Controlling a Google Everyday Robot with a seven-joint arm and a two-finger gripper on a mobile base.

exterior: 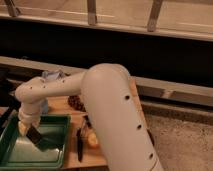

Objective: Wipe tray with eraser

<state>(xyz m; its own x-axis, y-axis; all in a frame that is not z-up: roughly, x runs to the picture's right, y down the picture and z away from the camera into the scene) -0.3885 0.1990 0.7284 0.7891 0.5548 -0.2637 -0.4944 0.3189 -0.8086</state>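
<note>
At the lower left of the frame the gripper [31,133] hangs over the green tray [55,152], pinched tight on the dark eraser [34,135] near the tray's upper left part. A black-handled knife [79,142] lies just right of the tray.

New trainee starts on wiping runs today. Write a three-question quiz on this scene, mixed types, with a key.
1. True or false: the end effector is over the green tray.
2. Multiple choice: what is the end effector shut on? A) the black-handled knife B) the dark eraser C) the blue cloth
3. Short answer: where does the knife lie relative to the tray?

Key
1. True; it is above the tray's upper left part.
2. B; the eraser sits at its tip, well above the tray bottom.
3. On the wooden table, just past the tray's right rim, outside the tray.
</note>
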